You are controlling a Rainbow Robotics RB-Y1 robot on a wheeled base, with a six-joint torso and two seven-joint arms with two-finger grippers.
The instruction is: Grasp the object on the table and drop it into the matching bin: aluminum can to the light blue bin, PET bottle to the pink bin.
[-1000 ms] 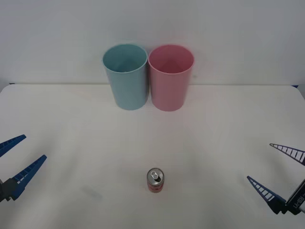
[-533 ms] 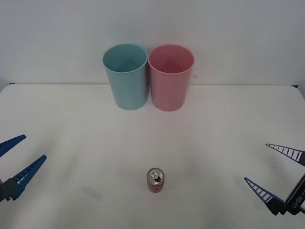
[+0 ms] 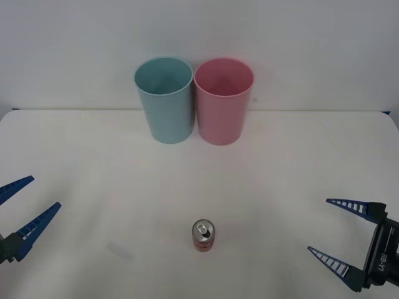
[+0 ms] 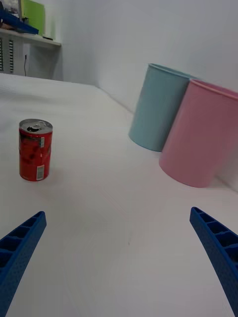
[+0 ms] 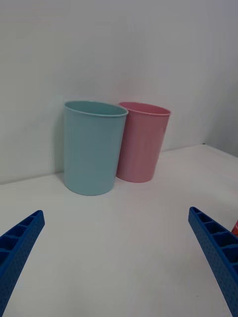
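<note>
So I'm at the approach: my right gripper [image 3: 341, 237] hangs low at the table's [image 3: 93, 162] right, jaws spread, empty. The red aluminum can [image 3: 203, 235] stands upright mid-table, well short of the light blue bin [image 3: 164, 99]. Next, I should straddle it. My left gripper [image 3: 19, 215] waits open.

I read even, bright, diffuse light with no glare, only faint soft shadows under the aluminum can [image 3: 203, 236] and both bins on the white table [image 3: 93, 174], focus sharp throughout.
</note>
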